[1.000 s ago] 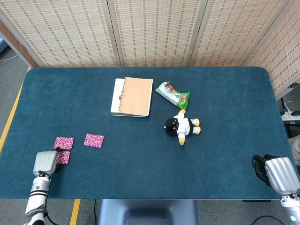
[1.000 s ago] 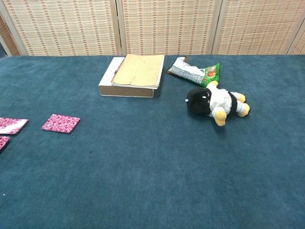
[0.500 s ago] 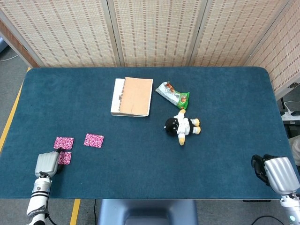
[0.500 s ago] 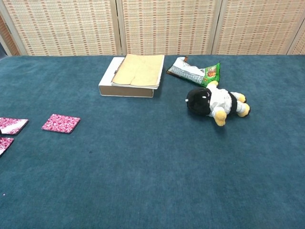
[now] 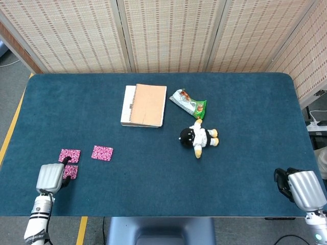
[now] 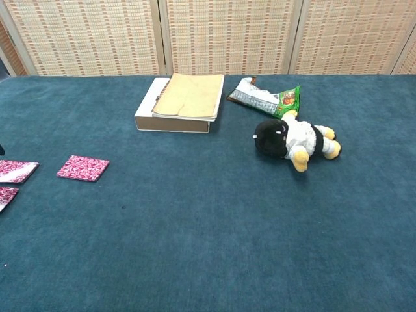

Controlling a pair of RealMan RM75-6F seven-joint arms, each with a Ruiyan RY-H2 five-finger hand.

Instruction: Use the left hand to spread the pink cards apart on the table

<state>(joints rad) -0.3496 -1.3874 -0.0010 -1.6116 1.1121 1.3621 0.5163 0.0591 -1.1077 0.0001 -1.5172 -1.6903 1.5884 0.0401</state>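
Observation:
Three pink patterned cards lie apart near the table's front left. One card [image 5: 102,152] [image 6: 83,168] is furthest right, a second card [image 5: 69,155] [image 6: 16,170] lies left of it, and a third card [image 5: 72,171] [image 6: 6,195] lies in front of the second. My left hand [image 5: 49,177] hovers at the third card's left edge, covering part of it. Its grey back faces up and hides all but the fingertips, so contact with the card is unclear. My right hand [image 5: 301,189] sits off the table's front right corner, fingers curled in, holding nothing.
A tan notebook [image 5: 145,104] [image 6: 182,101] lies at the back centre, with a green snack packet [image 5: 189,103] [image 6: 266,96] to its right. A black-and-white plush toy [image 5: 198,137] [image 6: 291,140] lies in front of the packet. The table's front edge [image 5: 153,214] runs just below both hands.
The left hand and wrist shifted slightly toward the front-left corner, and a bit more of the third card shows in the chest view. The right hand has not moved.

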